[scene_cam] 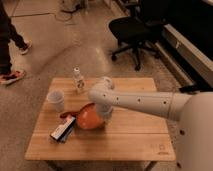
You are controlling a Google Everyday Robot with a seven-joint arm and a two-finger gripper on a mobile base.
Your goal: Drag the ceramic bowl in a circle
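The ceramic bowl (88, 118), orange-red and shallow, sits left of the wooden table's (135, 137) middle. It touches a red packet on its left. My white arm reaches in from the right and bends down over the bowl's right rim. The gripper (104, 116) is at that rim, shut on it, with the fingers mostly hidden under the wrist.
A translucent plastic cup (56, 100) stands at the table's left, and a small bottle (78, 80) stands near the back edge. A red packet (67, 114) and a dark packet (62, 131) lie beside the bowl. An office chair (132, 30) and a person's legs (10, 45) are beyond the table.
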